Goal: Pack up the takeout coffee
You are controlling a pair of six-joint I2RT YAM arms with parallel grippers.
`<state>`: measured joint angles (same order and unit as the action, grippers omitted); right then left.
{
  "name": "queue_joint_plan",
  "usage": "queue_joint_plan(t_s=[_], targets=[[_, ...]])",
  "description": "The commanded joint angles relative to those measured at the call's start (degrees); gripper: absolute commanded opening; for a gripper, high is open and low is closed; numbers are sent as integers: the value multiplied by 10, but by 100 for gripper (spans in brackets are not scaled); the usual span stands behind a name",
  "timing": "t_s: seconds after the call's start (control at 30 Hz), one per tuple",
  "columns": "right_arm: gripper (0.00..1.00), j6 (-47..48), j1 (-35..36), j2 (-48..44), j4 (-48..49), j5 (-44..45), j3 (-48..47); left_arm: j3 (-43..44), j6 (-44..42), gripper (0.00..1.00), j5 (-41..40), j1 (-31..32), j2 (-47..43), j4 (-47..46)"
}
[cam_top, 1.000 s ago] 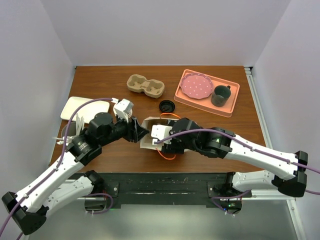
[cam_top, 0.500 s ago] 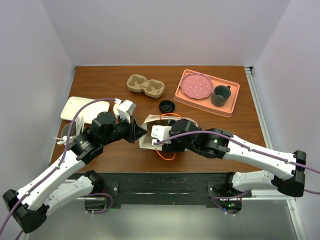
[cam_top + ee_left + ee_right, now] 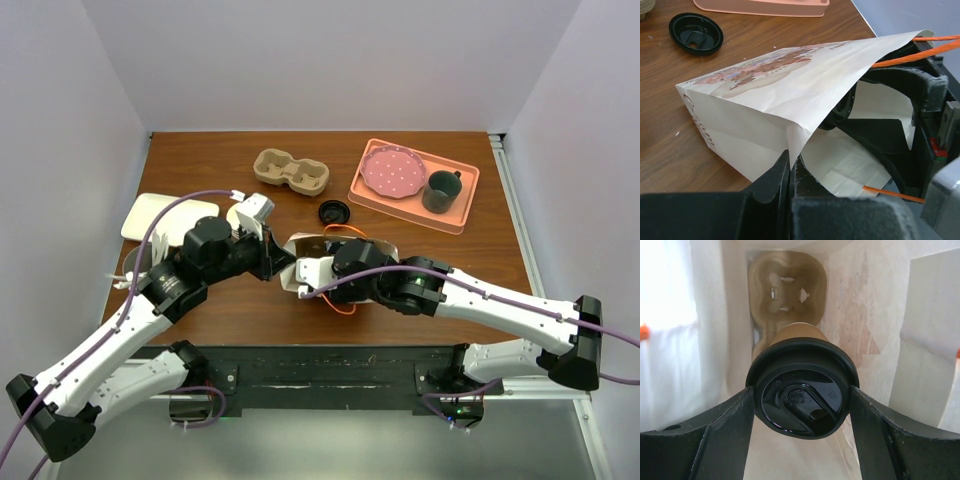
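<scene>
As the cup is placed now: the coffee cup (image 3: pixel 799 335) is found inside the paper bag (image 3: pixel 765 100), which stands upright on the table (image 3: pixel 200 160); its black lid (image 3: pixel 802 400) faces the bag's mouth.
Right gripper (image 3: pixel 800 392): reached into the bag and clamped on the cup, one finger pressed to each side of the lid's rim.
Left gripper (image 3: pixel 790 172): pressed together on the bag's paper edge at the mouth, by which the bag is held open.
Cup's long axis: held roughly along the bag's length, base toward the closed end, lid toward the right wrist.
Direction from the claw: the cup's body runs straight ahead of the right fingers, deeper into the bag.
Beyond the cup: a brown pulp carrier (image 3: pixel 787 287) is seen at the bag's far end; whether the cup's base is seated in it cannot be told.
Nearer arm: the right, which already holds the cup; the left touches only the bag.
Step judged in hand: setting the cup down inside the bag.
Next move calls for: the fingers to be spread and drawn back along that same axis, so the cup is not dragged out.
Risk: the cup may tip once let go, if it is not yet seated in the carrier.
Outside the bag: a loose black lid (image 3: pixel 695 34) lies on the table, apart from it.
</scene>
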<state>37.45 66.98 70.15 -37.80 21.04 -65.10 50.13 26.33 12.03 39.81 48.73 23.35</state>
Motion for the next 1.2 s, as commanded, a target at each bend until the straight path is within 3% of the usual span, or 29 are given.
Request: queue_joint_plan(t_s=[0.0, 0.07, 0.13, 0.23, 0.3, 0.4, 0.5, 0.53, 0.63, 0.73, 0.97, 1.17], targets=[[20, 21, -4, 0, 11, -22, 16, -4, -16, 0, 32, 2, -27, -29], [19, 10, -4, 2, 5, -20, 27, -9, -17, 27, 30, 2, -27, -20], [18, -5, -4, -1, 3, -15, 31, -1, -18, 44, 20, 2, -24, 14], [18, -15, -4, -12, 13, -12, 45, -3, -17, 52, -1, 1, -29, 48], [18, -19, -4, -15, 16, -9, 52, -4, -20, 52, -1, 2, -32, 68], [18, -22, -2, -13, 19, -7, 52, -7, -21, 47, 2, 1, -30, 81], [18, -9, -1, -14, 28, -3, 65, -19, -19, 31, 18, 2, -35, 62], [18, -1, 0, -18, 44, 3, 71, -27, -17, 21, 27, 1, -37, 55], [18, 9, 0, -20, 76, 23, 88, -39, -13, 6, 46, 2, -46, 35], [18, 10, 0, -11, 84, 27, 85, -42, -15, 0, 47, 1, -59, 34], [18, 21, -2, 21, 88, 61, 66, -34, -19, 0, 46, 1, -66, 31], [18, 21, -2, 13, 57, 38, 62, -32, -29, 0, 72, 1, -65, 17]])
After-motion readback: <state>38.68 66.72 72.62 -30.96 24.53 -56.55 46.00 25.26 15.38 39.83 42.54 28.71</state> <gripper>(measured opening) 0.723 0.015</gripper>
